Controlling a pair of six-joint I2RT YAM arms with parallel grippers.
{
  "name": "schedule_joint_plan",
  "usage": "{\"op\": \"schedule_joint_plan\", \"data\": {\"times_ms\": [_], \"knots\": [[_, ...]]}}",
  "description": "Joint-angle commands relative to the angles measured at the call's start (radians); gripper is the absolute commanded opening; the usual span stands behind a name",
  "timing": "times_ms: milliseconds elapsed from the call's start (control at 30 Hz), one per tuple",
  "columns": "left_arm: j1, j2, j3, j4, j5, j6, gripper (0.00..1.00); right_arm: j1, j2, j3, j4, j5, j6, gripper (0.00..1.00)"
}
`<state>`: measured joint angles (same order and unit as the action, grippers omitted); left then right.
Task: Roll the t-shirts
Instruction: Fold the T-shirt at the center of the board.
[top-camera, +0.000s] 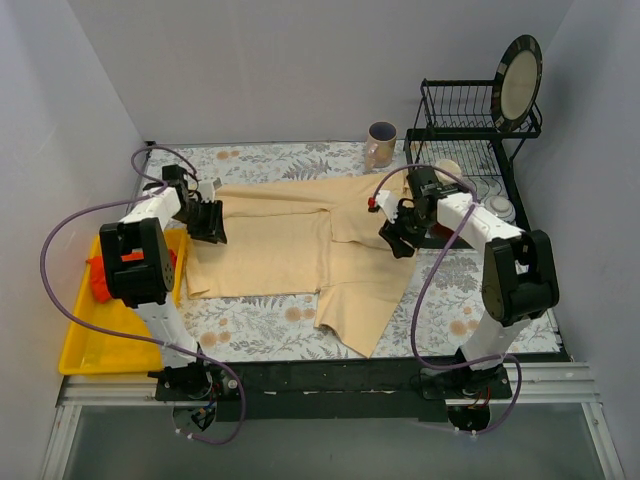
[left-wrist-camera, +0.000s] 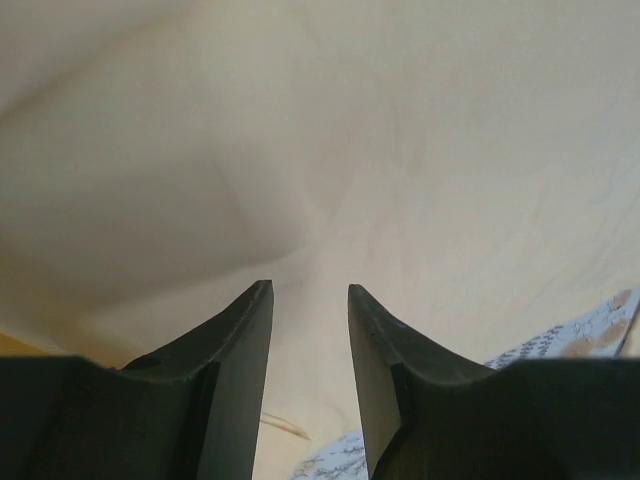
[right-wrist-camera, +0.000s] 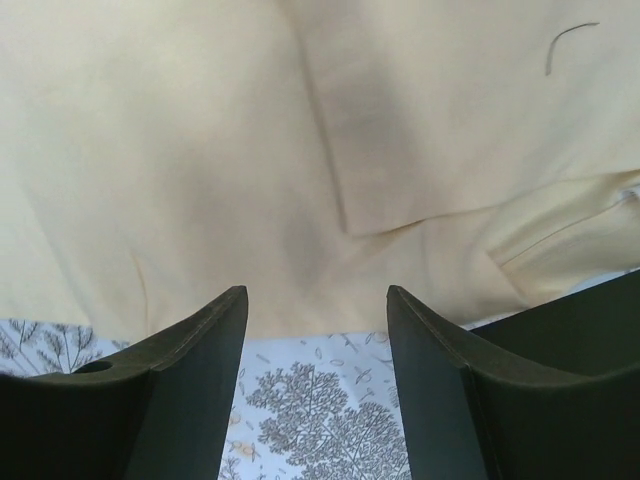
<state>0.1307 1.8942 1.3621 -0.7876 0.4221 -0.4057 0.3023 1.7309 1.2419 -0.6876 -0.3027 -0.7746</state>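
Leaf-printed tablecloth (top-camera: 260, 325) between plain grey walls (top-camera: 300, 70). On it, mid-table, cream t-shirt (top-camera: 290, 240), spread mostly flat, with folds across the middle and one corner trailing toward the near edge. Left gripper (top-camera: 208, 222) at the shirt's left edge, fingers a narrow gap apart over pale cloth, nothing plainly pinched in the left wrist view. Right gripper (top-camera: 397, 238) at the right edge, fingers wide apart and empty, with shirt hem and printed cloth visible in the gap. Off to the left, red-orange garment (top-camera: 98, 280) in a yellow tray (top-camera: 90, 350), untouched. Looks light, limp and thin: likely bunches, sags between two holds, and slides a little on the tablecloth. Best taken at both ends of one edge, through all layers at the hem or fold, then turned over evenly to keep the roll straight.
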Motion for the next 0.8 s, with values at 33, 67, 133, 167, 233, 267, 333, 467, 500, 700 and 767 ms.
{"op": "schedule_joint_plan", "data": {"times_ms": [33,67,133,167,233,267,333,467,500,700,767], "knots": [[-0.006,-0.136,-0.095,-0.041,0.04,0.039,0.36,-0.002,-0.105,-0.104,-0.052,-0.047,-0.109,0.64],[-0.008,-0.139,-0.109,-0.041,0.035,0.038,0.36,-0.002,-0.106,-0.113,-0.049,-0.047,-0.115,0.63],[-0.013,-0.142,-0.144,-0.029,0.015,0.033,0.36,-0.003,-0.1,-0.131,-0.041,-0.039,-0.13,0.63],[-0.014,-0.147,-0.155,-0.024,0.004,0.033,0.36,-0.002,-0.088,-0.137,-0.035,-0.035,-0.135,0.63],[-0.013,-0.155,-0.182,-0.016,-0.008,0.039,0.36,-0.002,-0.074,-0.16,-0.017,-0.017,-0.152,0.62],[-0.013,-0.159,-0.193,-0.019,-0.025,0.051,0.36,-0.002,-0.059,-0.17,-0.01,-0.007,-0.155,0.61],[-0.013,-0.17,-0.224,-0.021,-0.052,0.067,0.36,0.0,-0.047,-0.194,0.0,0.019,-0.173,0.59],[-0.013,-0.225,-0.293,-0.016,-0.126,0.117,0.36,-0.003,-0.068,-0.265,0.037,0.088,-0.215,0.57],[-0.014,-0.236,-0.31,-0.009,-0.134,0.136,0.36,-0.003,-0.071,-0.28,0.043,0.112,-0.222,0.57],[-0.014,-0.288,-0.385,-0.008,-0.166,0.146,0.39,-0.022,-0.08,-0.337,0.074,0.171,-0.249,0.54],[-0.013,-0.313,-0.394,-0.015,-0.18,0.145,0.39,-0.032,-0.082,-0.332,0.063,0.175,-0.249,0.52]]}}
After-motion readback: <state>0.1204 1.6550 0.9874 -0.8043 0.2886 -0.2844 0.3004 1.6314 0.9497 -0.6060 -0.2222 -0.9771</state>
